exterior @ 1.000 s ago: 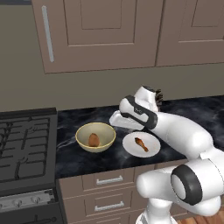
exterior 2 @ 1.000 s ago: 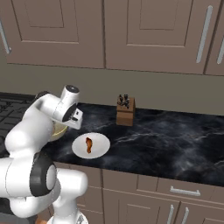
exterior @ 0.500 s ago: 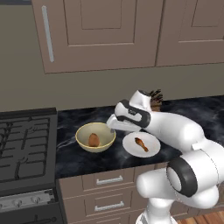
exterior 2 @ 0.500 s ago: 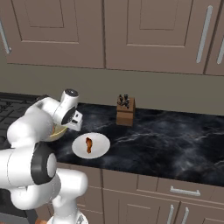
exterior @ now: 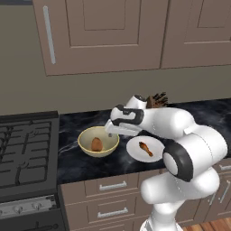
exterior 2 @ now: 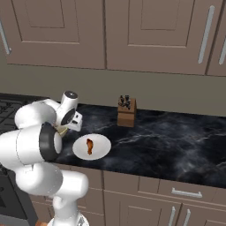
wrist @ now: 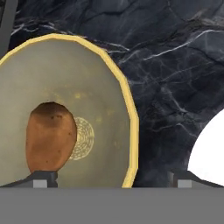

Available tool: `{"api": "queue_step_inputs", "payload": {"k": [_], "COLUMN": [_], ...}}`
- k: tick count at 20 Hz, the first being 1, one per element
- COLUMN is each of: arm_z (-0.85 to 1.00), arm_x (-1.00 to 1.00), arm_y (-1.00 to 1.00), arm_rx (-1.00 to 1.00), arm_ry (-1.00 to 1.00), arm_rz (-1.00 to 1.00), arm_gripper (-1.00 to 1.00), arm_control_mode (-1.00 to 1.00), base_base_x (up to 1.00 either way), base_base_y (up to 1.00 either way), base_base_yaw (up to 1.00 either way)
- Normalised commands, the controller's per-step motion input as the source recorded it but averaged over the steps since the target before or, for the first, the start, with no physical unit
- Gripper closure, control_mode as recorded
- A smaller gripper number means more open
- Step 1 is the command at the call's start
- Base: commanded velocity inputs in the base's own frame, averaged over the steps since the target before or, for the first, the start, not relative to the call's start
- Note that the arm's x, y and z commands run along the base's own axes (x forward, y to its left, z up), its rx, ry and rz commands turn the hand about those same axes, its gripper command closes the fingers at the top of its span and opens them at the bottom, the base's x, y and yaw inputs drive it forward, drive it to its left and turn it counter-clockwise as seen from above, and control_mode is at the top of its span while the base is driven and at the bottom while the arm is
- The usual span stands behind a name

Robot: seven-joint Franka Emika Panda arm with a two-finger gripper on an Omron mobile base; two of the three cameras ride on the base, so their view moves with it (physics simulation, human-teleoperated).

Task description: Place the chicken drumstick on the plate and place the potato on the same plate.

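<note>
Claw (wrist: 111, 177): mine, jaws spread wide and gripping nothing; it hangs over the near rim of the bowl, between bowl and plate.
Potato (wrist: 50, 138): lying in the bottom of the yellow bowl (wrist: 127, 109), off-centre, untouched; by my judgement this is the piece left to fetch.
Chicken drumstick (exterior: 145, 148): resting on the white plate (exterior: 135, 146), so I judge the first half of the task done.
Plate position: on the dark marble counter (exterior 2: 167, 132), just beside the bowl but apart from it, which keeps the carry short.
Why the claw is open: I judge it ready to come down around the potato, which sits to one side of my fingertips, so I need to shift toward it first.
Hand view: gives the potato's outline, the bowl's patterned centre, and one white edge of the plate at the right.
Left base view: gives bowl, plate and my hand together, with the stove (exterior: 22, 149) at the left.
Right base view: shows the drumstick clearly and a knife block (exterior 2: 126, 112) behind; my arm hides most of the bowl there.
</note>
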Motion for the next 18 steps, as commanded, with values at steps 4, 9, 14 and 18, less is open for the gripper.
{"api": "queue_step_inputs", "payload": {"k": [4, 9, 14, 18], "arm_z": [-0.20, -0.26, -0.23, -0.22], "arm_x": [0.28, 0.17, 0.20, 0.23], "arm_y": [0.08, 0.02, 0.09, 0.18], "arm_rx": [-0.03, -0.04, -0.05, -0.06], "arm_ry": [0.00, 0.00, 0.00, 0.00], "arm_rz": [0.00, 0.00, 0.00, 0.00], "arm_gripper": [-1.00, -1.00, -1.00, -1.00], "arm_control_mode": [-1.00, -1.00, -1.00, -1.00], "base_base_x": [0.00, 0.00, 0.00, 0.00], "base_base_y": [0.00, 0.00, 0.00, 0.00], "base_base_yaw": [0.00, 0.00, 0.00, 0.00]}}
